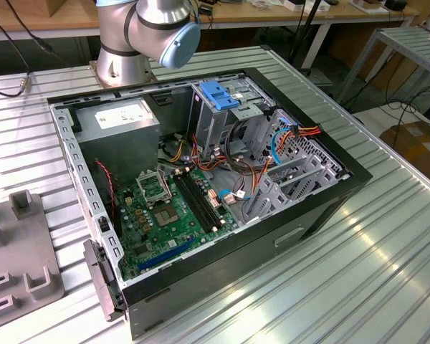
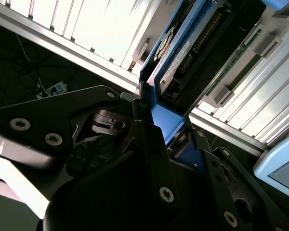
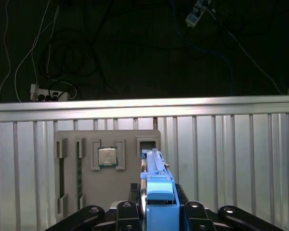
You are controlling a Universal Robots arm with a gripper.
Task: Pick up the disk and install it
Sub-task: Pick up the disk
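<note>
Since the disk (image 3: 156,187) sits clamped edge-on between the fingers (image 2: 143,118), the relation that matters is how it lies in that grip. In the second wrist view its long axis runs straight out from the fingers, away from the wrist, with a blue side rail (image 2: 180,53) along one long edge and a darker face beside it. In the first wrist view the same disk shows as a narrow blue strip with one finger on either side, so the fingers are closed down to about the disk's thickness and have hold of nothing else.

The disk hangs over the ribbed metal tabletop (image 3: 241,163), close to one of its edges; it is just beside the grey holder tray (image 3: 111,192), which carries a small square chip (image 3: 107,157) and an empty rectangular pocket (image 3: 147,144). Whether the disk's far end is wholly clear of the tray cannot be told.

In the exterior view the open computer case (image 1: 294,229) lies across the middle of the tabletop, only a narrow gap from the tray at the exterior view's left; its drive cage (image 1: 215,125) stands under the blue latch (image 1: 218,95) toward the far side of the case. Judged from this, the pick-up looks done and the installing is not yet done.
</note>
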